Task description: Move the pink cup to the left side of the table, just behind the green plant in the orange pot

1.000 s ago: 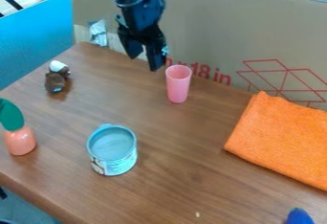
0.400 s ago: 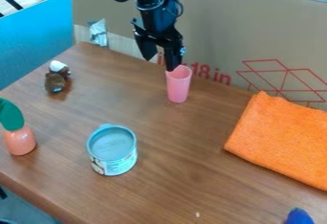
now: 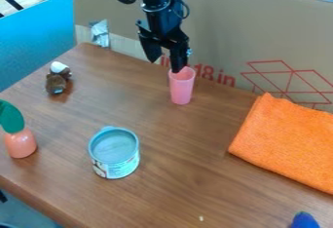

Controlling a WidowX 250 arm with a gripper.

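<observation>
The black gripper (image 3: 165, 67) hangs over the back middle of the wooden table, fingers apart and nothing between them. Its right fingertip is at the rim of an upright pink cup (image 3: 182, 86); whether they touch I cannot tell. The left fingertip is to the left of the cup and a little higher. Nearer the front stands an open, light-blue-rimmed can (image 3: 115, 155). A small brown toy with a white top (image 3: 57, 78) rests at the back left.
An orange cloth (image 3: 286, 142) lies at the right. An orange toy with a green top (image 3: 20, 137) stands at the left edge, and a blue object (image 3: 304, 220) shows at the bottom right. Cardboard (image 3: 228, 32) walls off the back, behind the cup.
The gripper has moved right over the last second, from left of the pink cup to its rim, with only a slight shift lately. The objects have stayed in place.
</observation>
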